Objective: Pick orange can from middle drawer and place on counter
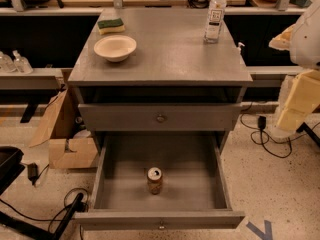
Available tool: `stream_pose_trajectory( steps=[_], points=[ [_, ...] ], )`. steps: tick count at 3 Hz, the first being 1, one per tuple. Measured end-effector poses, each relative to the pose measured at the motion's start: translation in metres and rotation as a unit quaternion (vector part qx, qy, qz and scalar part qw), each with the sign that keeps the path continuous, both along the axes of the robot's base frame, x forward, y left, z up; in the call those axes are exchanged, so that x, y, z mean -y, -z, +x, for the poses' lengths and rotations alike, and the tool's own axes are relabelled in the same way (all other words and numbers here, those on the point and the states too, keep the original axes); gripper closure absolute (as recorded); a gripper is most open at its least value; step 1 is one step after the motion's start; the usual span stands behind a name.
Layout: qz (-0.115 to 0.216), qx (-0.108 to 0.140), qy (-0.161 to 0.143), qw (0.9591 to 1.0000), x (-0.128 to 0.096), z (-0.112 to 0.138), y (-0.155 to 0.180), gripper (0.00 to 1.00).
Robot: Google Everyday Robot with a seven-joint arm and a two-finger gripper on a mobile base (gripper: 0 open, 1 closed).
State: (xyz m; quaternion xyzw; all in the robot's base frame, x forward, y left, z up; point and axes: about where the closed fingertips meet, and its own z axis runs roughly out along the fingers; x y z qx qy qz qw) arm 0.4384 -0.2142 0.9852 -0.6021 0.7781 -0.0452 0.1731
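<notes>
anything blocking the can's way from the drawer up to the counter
Nothing visible does. The orange can stands alone in the open middle drawer; bowl, sponge and bottle sit back from the counter front. The gripper is off right.

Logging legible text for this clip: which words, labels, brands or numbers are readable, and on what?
No text can be read.
Label on the water bottle: print too blurred to read.
Side of the orange can, standing in the open middle drawer: dark markings, unreadable.
The gripper, at the right edge beside the counter: no lettering visible.
</notes>
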Motion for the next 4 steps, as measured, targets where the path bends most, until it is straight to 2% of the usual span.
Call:
stream_pose_trajectory(
  steps=[1, 2, 3, 4],
  points=[
    [0.000, 0.000, 0.000, 1.0000, 0.000, 0.000, 0.000, 0.00],
    [0.029, -0.003, -0.005, 0.9996, 0.000, -0.001, 0.012, 0.00],
    [0.089, -0.020, -0.024, 0.9955, 0.000, -0.004, 0.061, 0.00],
    [0.197, -0.026, -0.030, 0.9795, 0.006, -0.010, 0.154, 0.00]
  ],
)
